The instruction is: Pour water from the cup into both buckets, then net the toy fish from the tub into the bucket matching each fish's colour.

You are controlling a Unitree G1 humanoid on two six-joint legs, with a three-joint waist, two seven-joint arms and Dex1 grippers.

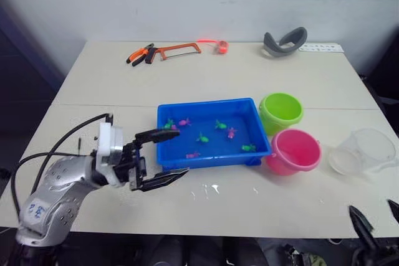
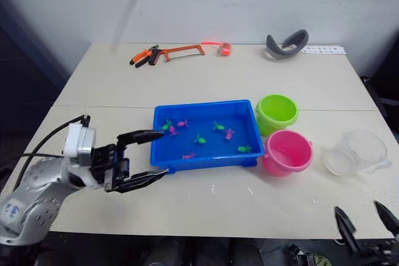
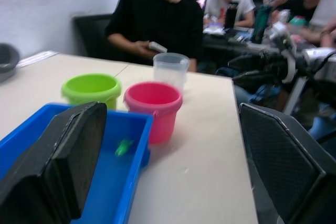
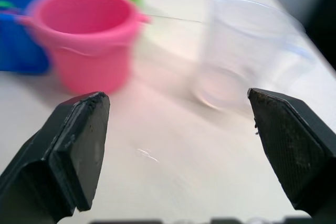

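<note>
Your right gripper, jaws spread and empty, hangs at the near edge of the tabletop, and the cup stands upright just ahead of it, beside the pink bucket. Use that arm: your left gripper, jaws also parted, sits far across by the tub, where the toy fish lie.

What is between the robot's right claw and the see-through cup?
Nothing but bare table. In the right wrist view, the open right gripper faces the cup with plain tabletop in between. The pink bucket stands off to one side.
</note>
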